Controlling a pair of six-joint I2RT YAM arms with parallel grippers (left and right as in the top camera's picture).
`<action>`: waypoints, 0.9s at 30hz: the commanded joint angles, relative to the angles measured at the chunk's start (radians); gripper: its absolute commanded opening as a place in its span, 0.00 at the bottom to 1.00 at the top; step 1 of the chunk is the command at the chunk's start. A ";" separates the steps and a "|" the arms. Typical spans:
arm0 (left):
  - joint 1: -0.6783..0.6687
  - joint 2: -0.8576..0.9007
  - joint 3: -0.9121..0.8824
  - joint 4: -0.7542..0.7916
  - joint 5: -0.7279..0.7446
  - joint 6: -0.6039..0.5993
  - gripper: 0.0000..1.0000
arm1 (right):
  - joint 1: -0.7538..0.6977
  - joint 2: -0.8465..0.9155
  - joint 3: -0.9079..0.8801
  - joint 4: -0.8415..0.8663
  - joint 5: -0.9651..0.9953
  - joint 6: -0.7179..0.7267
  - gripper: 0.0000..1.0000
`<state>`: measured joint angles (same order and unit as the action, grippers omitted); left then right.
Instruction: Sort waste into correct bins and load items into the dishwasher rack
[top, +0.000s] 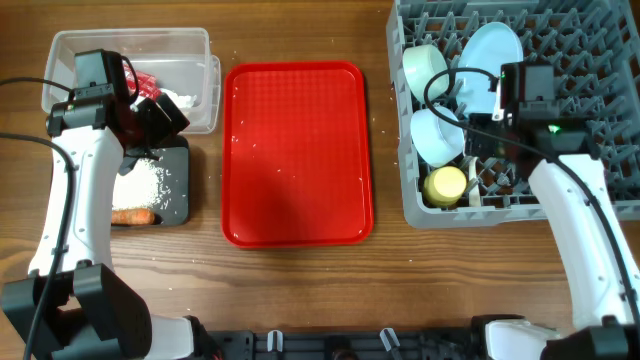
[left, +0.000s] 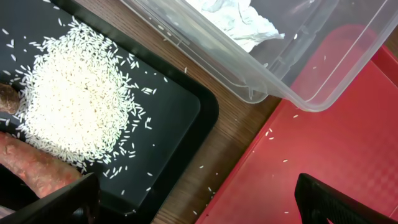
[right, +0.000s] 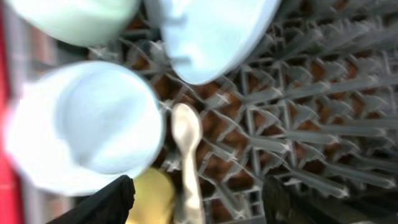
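My left gripper (top: 160, 115) hangs open and empty over the gap between the black tray (top: 180, 200) and the red tray; in the left wrist view (left: 193, 199) its fingers frame that gap. The black tray (left: 180, 106) holds rice (left: 74, 99), an orange sausage piece (left: 37, 168) and a brown lump (left: 7, 98). The clear tub (left: 292, 81) holds a white napkin (left: 239, 18) and a red wrapper (top: 145, 82). My right gripper (right: 199, 186) is open above the white spoon (right: 186, 134), which lies in the grey rack (right: 298, 112) beside a mint bowl (right: 87, 124), the blue plate (right: 211, 31) and the yellow cup (right: 152, 196).
A large flat red tray (top: 296, 150) lies between the bins and the rack (top: 600, 100), with a few stray rice grains on it and on the wood beside it. A second mint bowl (top: 425, 65) stands at the rack's upper left. The rack's right side shows only pegs.
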<state>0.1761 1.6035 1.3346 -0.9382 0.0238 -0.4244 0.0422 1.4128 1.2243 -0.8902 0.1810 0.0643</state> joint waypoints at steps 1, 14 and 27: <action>0.000 0.001 0.008 0.002 0.001 0.001 1.00 | 0.000 -0.160 0.138 -0.054 -0.175 0.014 0.72; 0.000 0.001 0.008 0.002 0.001 0.001 1.00 | 0.000 -0.566 0.154 -0.070 -0.170 -0.050 1.00; 0.000 0.001 0.008 0.002 0.001 0.001 1.00 | 0.000 -1.238 -1.017 0.885 -0.183 -0.006 1.00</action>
<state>0.1761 1.6035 1.3346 -0.9371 0.0235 -0.4244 0.0422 0.3183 0.3668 -0.0639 -0.0032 0.0166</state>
